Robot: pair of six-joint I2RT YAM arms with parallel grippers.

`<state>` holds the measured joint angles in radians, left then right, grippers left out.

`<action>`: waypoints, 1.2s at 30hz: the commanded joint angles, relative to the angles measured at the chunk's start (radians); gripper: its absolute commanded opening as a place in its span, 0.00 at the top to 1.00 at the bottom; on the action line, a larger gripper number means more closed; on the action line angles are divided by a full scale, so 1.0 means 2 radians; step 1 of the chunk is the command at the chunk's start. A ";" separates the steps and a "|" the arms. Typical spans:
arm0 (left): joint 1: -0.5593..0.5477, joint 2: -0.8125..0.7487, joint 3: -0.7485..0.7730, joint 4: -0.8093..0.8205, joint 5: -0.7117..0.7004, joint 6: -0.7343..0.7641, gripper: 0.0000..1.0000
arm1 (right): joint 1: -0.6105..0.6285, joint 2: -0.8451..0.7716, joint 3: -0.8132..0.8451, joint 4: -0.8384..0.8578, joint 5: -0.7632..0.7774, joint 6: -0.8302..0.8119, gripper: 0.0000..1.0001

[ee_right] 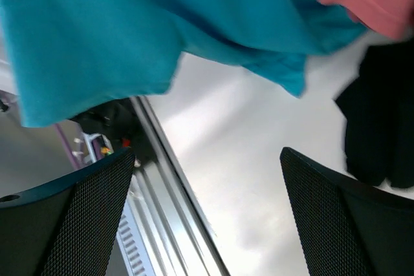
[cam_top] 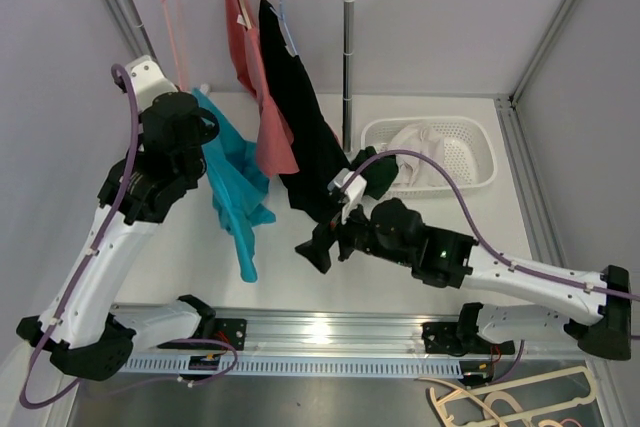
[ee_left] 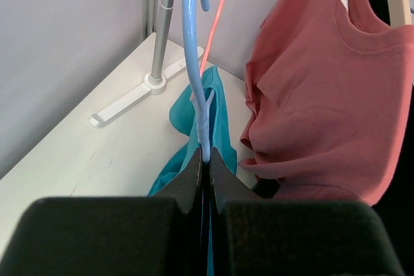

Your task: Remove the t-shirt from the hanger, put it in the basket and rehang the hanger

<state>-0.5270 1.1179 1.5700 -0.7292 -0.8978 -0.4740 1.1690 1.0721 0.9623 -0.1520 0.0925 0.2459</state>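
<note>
Top view: left arm (cam_top: 100,247) is raised, its wrist right against the top of the teal t-shirt (cam_top: 235,187). The shirt is soft knit, drooping from the wrist in a crumpled, twisted strip. Its hem hangs close to the white table (cam_top: 400,277); contact can't be judged. Right gripper (cam_top: 311,246) is low, just right of the shirt's lower end, matte black fingers spread, nothing between them. Behind both grippers stands the rack (cam_top: 347,57), a chrome tube with white joints. It carries a thin pink hanger (cam_top: 172,17), a salmon t-shirt (cam_top: 268,117) and a black t-shirt (cam_top: 300,127). A white slotted plastic basket (cam_top: 475,162) sits behind the right arm with pale cloth inside.

Left wrist: left gripper (ee_left: 206,159) is clamped on the light-blue hanger (ee_left: 190,56), a smooth round plastic rod running straight up from the tips. Teal fabric is bunched around the rod just ahead of the fingertips and falls away below them. The salmon shirt, with a ribbed collar and soft folds, hangs to the right of the gripper, and the black shirt is at the far right edge. The rack foot (ee_left: 139,95), a flat white bar, lies ahead-left.

Right wrist: textured mesh-pattern pads (ee_right: 71,218) are set wide apart, gripping nothing. The teal shirt fills the view above the fingers, close and blurred, not touching them. Salmon cloth is in the upper right corner and black cloth to the right. A ribbed aluminium rail (ee_right: 174,185) runs below, between the fingers.
</note>
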 commanded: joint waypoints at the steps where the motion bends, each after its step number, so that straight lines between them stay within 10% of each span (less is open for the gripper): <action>1: -0.006 0.003 0.036 -0.007 -0.034 -0.014 0.99 | 0.029 0.018 0.008 0.129 0.021 -0.004 0.01; 8: -0.014 0.045 0.048 -0.032 -0.139 -0.023 0.99 | 0.061 0.044 0.025 0.163 0.019 -0.016 0.01; 22: -0.019 0.085 0.075 -0.120 -0.106 -0.113 0.99 | 0.071 0.119 0.057 0.212 0.026 -0.044 0.02; 30: -0.024 0.065 0.040 -0.119 -0.119 -0.118 1.00 | 0.071 0.173 0.084 0.217 0.040 -0.051 0.98; 36: -0.024 0.079 -0.002 -0.040 -0.141 -0.072 0.99 | 0.087 0.137 0.068 0.190 0.063 -0.039 1.00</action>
<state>-0.5655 1.2732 1.6001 -0.9298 -1.1225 -0.6666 1.3174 1.4109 1.0760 0.2184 0.1722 0.1558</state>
